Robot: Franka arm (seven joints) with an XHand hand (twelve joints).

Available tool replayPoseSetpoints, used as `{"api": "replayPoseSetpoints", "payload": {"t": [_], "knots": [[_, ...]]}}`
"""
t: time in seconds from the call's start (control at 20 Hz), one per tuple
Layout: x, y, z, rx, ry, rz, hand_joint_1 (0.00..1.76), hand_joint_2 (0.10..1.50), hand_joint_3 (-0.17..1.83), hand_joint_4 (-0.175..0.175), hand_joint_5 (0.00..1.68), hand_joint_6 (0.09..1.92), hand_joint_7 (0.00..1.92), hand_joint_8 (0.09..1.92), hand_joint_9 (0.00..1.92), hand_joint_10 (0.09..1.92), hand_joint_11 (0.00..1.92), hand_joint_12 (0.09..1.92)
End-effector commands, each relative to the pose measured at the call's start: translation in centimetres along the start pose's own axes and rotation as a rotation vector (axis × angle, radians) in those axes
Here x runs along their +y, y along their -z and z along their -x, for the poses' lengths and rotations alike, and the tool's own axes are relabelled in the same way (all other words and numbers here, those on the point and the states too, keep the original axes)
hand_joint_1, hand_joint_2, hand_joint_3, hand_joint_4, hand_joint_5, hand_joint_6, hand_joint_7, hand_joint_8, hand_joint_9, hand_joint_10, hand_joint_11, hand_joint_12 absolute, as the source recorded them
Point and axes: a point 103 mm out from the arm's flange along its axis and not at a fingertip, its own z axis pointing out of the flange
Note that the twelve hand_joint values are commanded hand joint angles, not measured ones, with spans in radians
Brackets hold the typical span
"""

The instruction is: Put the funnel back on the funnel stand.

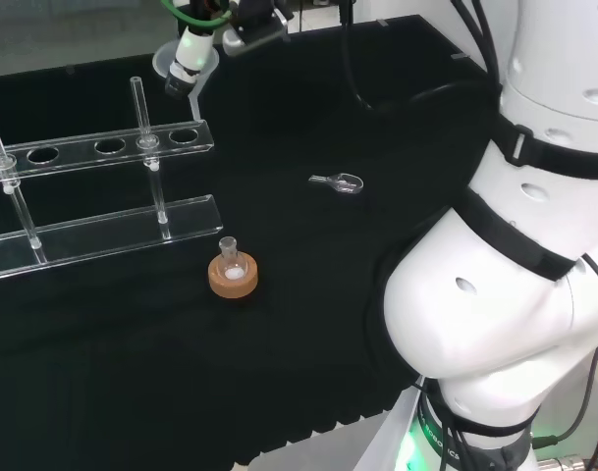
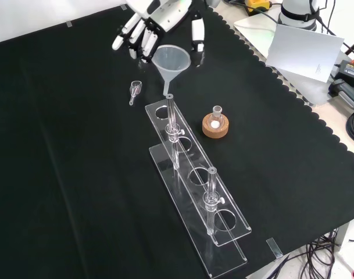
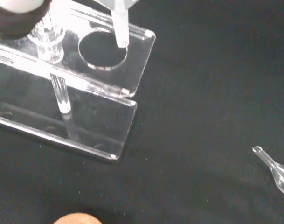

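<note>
Head view: my hand is in the frame's upper left w/ the funnel in it, just above the right end of the funnel stand.

Front view: fingers curl round the funnel's cone from behind, thumb on its right; stem points straight down, tip near the stand's top end hole.

Wrist view: stem tip hangs over that hole's rim, not centred, so I'd nudge, then lower.

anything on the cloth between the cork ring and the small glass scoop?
Head view: nothing. The stretch of black cloth between the cork ring and the small glass scoop is bare. Front view: the funnel stand's end crosses that line.
</note>
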Motion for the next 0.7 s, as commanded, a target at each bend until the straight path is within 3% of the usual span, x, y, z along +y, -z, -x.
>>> {"api": "replayPoseSetpoints", "payload": {"t": [0.05,0.35,0.7], "knots": [[2.7,0.3,-0.6,-0.01,0.013,-0.014,0.76,0.8,0.09,-0.079,0.6,0.09,0.88,0.6,0.3,0.82,0.0,0.09],[3.6,-0.6,-1.4,-0.015,0.022,-0.035,0.76,0.8,0.09,-0.081,0.6,0.09,0.88,0.6,0.3,0.81,0.0,0.09],[4.2,-1.6,-0.9,-0.026,0.001,-0.052,0.76,0.8,0.09,-0.082,0.6,0.09,0.89,0.6,0.3,0.81,0.0,0.09]]}}
